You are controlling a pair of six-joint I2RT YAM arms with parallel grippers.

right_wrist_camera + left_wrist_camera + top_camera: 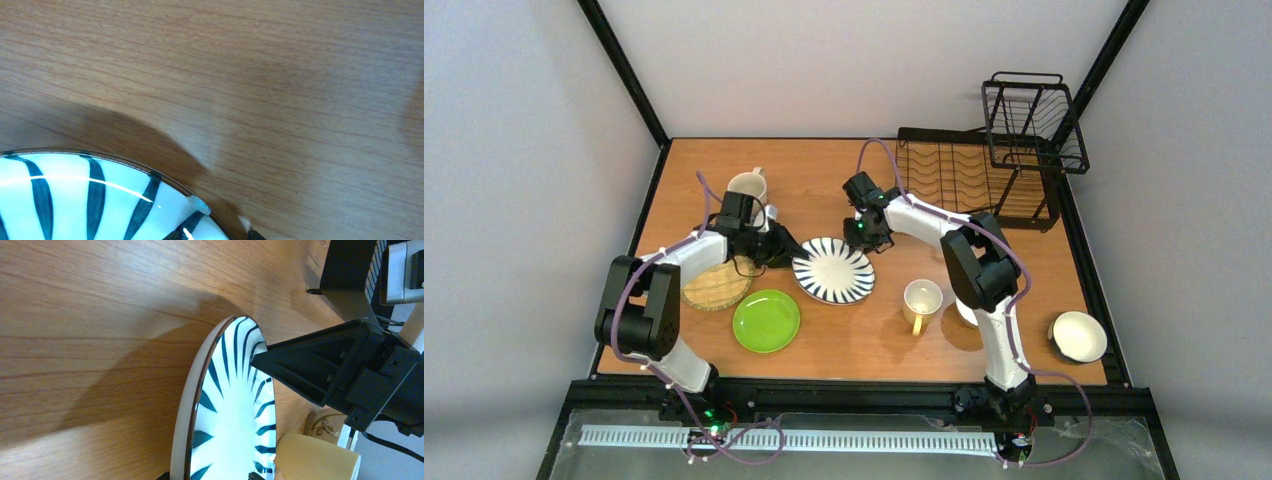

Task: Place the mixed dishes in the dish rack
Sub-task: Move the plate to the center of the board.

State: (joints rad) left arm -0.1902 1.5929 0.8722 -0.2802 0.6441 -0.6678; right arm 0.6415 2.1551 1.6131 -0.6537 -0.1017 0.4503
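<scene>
Black-and-white plate point(833, 269) straddled at its rim by the left gripper point(784, 251), right gripper point(865, 237) opposite — can't tell the right's closure — a shallow bite could drop it.

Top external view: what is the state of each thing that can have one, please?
striped plate: one side seems lifted off the table
left tool: open, astride striped plate's rim
right tool: at plate's far rim, open or shut unclear
lime-green plate: flat on table
bamboo plate: flat on table
near mug: upright, empty
far mug: upright
bowl: upright, empty
dish rack: no dishes in it
</scene>
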